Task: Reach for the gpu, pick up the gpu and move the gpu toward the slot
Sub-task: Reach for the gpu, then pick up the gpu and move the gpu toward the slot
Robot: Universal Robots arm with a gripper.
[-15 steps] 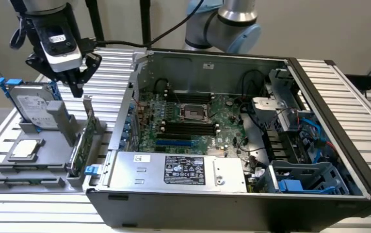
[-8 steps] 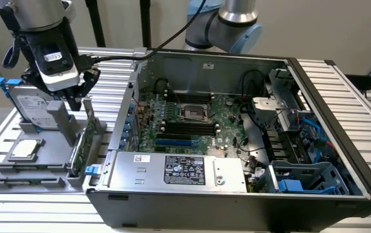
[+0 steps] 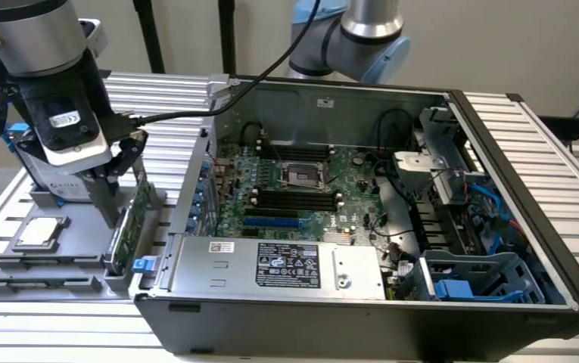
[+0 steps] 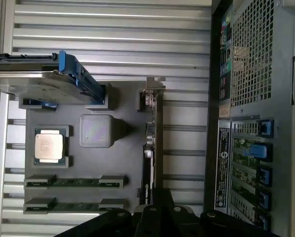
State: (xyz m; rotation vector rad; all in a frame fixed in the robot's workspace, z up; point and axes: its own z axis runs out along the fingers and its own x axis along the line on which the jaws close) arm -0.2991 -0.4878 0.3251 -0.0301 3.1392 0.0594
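Where gripper (image 3: 114, 208) hangs, gpu (image 3: 141, 198) on edge, lengthwise along case (image 3: 370, 321).

Pincer (image 3: 110, 214) is low over the grey holder tray (image 3: 117, 286), on the exterior view's left, right at the gpu (image 3: 128, 236). The gpu's standing on edge in the tray, thin green board, top edge by the pincer. Processor chip (image 3: 42, 233) lies flat in the tray just beside it, further left. Hard drive (image 3: 29, 155) w/ blue rails sits behind the arm's wrist. To the right, v. close to the tray, is the open PC case (image 3: 531, 227): motherboard (image 3: 309, 193) in the middle, silver PSU (image 3: 279, 265) along the near edge, blue drive cage (image 3: 471, 281) at the near right corner. All on the ribbed metal counter (image 3: 47, 329). Black cable (image 3: 269, 72) runs from the wrist across the case's top.
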